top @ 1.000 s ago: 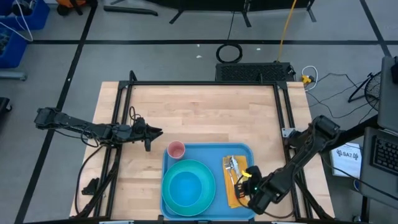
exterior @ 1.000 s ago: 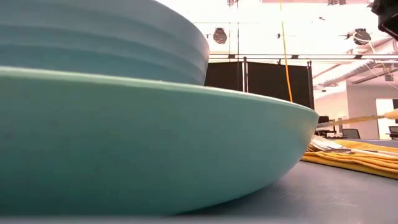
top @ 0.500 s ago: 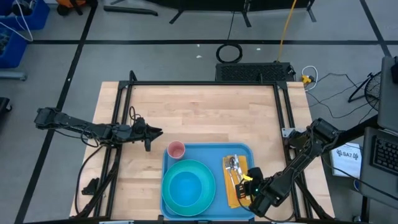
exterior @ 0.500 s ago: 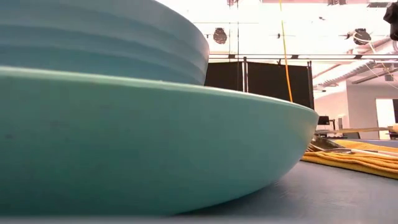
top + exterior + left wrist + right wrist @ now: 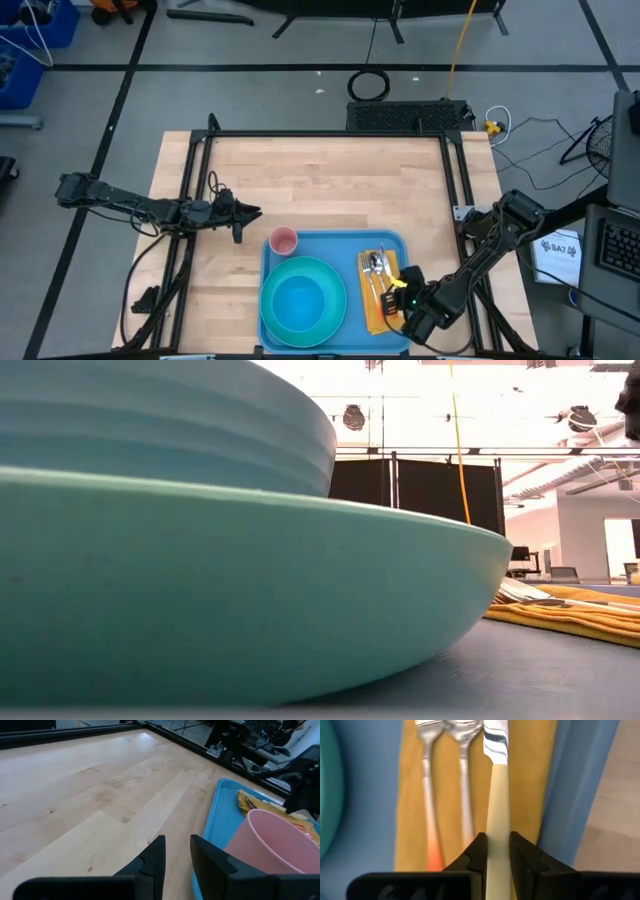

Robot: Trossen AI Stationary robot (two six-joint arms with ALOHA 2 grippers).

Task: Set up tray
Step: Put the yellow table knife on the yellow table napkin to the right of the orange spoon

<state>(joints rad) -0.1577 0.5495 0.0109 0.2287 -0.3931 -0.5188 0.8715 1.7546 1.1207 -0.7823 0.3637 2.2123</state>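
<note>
The blue tray (image 5: 335,245) lies at the table's near edge. It carries a teal plate (image 5: 275,275) with a blue bowl (image 5: 303,302) in it, a pink cup (image 5: 284,241) and a yellow napkin (image 5: 377,318). Two silver pieces of cutlery (image 5: 427,795) and a cream-handled knife (image 5: 495,780) lie along the napkin (image 5: 412,820). My right gripper (image 5: 400,293) (image 5: 495,837) hangs over the napkin's near end, shut on the knife. My left gripper (image 5: 245,212) (image 5: 176,840) waits over bare wood left of the tray, fingers close together, holding nothing. My right gripper pinches the knife's cream handle (image 5: 495,822) between its two fingers, which come from above and from the table's near right and lie along the knife. The blade (image 5: 495,742) points away from the gripper. The knife lies along the napkin beside the other cutlery.
Bare wooden table (image 5: 320,180) stretches beyond the tray to the far edge. A black frame (image 5: 330,134) runs around the table. In the low view the plate (image 5: 250,590) fills most of the picture, with the napkin (image 5: 570,615) at its right.
In the low view the knife's handle end, raised above the napkin a second ago, has come down level with the napkin. The left arm has kept still.
</note>
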